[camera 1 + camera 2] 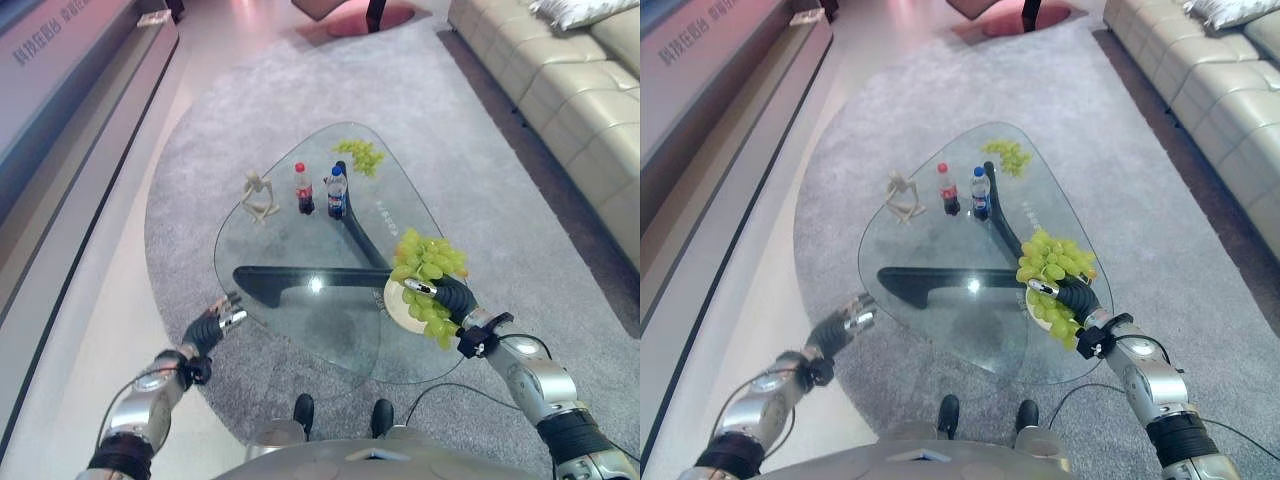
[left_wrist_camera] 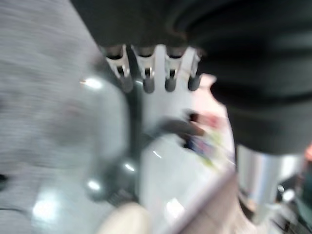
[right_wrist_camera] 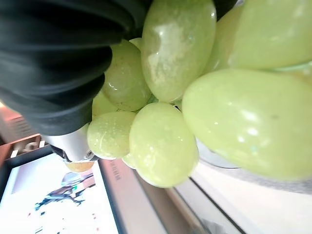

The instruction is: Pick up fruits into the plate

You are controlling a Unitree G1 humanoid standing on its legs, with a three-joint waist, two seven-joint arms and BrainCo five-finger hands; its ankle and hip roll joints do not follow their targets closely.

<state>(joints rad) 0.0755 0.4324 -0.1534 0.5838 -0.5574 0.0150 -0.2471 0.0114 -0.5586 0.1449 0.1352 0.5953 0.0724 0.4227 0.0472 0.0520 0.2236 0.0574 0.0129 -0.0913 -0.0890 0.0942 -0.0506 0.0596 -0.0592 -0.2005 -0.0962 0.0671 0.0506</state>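
Observation:
My right hand is shut on a large bunch of green grapes, holding it well above a cream plate at the right edge of the glass table. Part of the bunch hangs down over the plate. In the right wrist view the grapes press right against the dark cover. A second, smaller grape bunch lies at the table's far end. My left hand hovers by the table's near left edge, fingers relaxed and holding nothing.
A red-capped cola bottle, a blue-capped cola bottle and a small pale figurine stand in the far middle of the table. A beige sofa runs along the right. A grey rug lies under the table.

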